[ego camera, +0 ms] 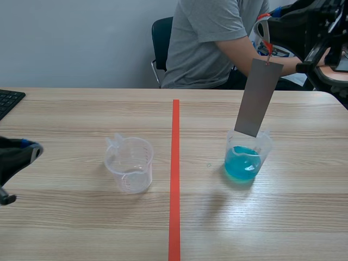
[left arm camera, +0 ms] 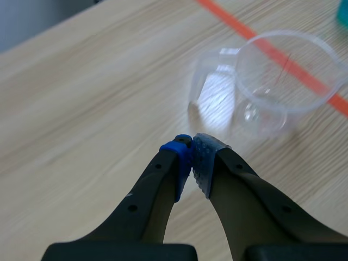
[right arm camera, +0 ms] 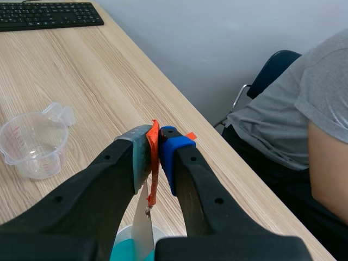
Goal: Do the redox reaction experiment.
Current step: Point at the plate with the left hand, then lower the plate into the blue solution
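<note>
I log my right gripper (right arm camera: 154, 147) clamped on the orange tag (right arm camera: 153, 174). The grey strip (ego camera: 258, 98) hangs over the blue-liquid cup (ego camera: 243, 163), right. Left gripper (left arm camera: 192, 152) closed, empty.

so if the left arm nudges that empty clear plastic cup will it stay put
Probably not: the empty clear plastic measuring cup holds no liquid, so it is likely very light and would slide or tip on the smooth wooden table. Its thin see-through wall may also flex under a firm squeeze.
</note>
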### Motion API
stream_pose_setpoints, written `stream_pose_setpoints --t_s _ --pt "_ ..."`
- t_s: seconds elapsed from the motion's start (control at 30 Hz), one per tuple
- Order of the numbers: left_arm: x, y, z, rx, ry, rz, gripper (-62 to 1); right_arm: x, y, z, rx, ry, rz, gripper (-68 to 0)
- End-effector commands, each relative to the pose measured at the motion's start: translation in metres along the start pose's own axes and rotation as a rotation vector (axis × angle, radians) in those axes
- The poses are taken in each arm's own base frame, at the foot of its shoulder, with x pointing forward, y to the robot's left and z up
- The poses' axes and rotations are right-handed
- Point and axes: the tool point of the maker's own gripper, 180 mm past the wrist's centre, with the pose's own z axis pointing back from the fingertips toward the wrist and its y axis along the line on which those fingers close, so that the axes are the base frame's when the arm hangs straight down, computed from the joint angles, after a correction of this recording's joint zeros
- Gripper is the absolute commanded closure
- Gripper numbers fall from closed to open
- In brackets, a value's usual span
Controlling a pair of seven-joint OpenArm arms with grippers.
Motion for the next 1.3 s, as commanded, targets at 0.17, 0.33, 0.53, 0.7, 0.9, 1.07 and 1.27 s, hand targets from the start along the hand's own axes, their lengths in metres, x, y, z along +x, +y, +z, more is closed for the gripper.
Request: stream_pose_setpoints --t_s 0.17,0.33,0.53,0.7,0.9,1.07,1.27 --pt "-0.040 0.003 0.037 0.100 0.038 0.118 -3.6 0.013 -0.006 0.003 -0.011 -0.028 0.024 -1.5" --pt "-0.072 -0.007 0.059 0.140 0.117 0.160 -3.6 0.009 -0.005 0.003 -0.014 -0.011 0.034 -1.5" --pt "-0.095 -0.024 0.070 0.151 0.181 0.152 -3.6 0.003 -0.009 0.003 -0.024 -0.003 0.018 -1.5" --pt "-0.103 -0.032 0.071 0.165 0.197 0.190 -3.6 -0.005 -0.015 0.004 -0.038 -0.012 -0.014 -1.5" --pt "-0.106 -0.036 0.071 0.175 0.198 0.215 -3.6 -0.019 -0.015 0.000 -0.043 0.003 -0.025 -1.5" --pt "-0.106 -0.036 0.071 0.175 0.198 0.215 -3.6 -0.034 -0.011 -0.005 -0.041 0.016 -0.038 -1.5" --pt "-0.106 -0.036 0.071 0.175 0.198 0.215 -3.6 -0.057 -0.011 -0.009 -0.053 0.036 -0.070 -1.5"
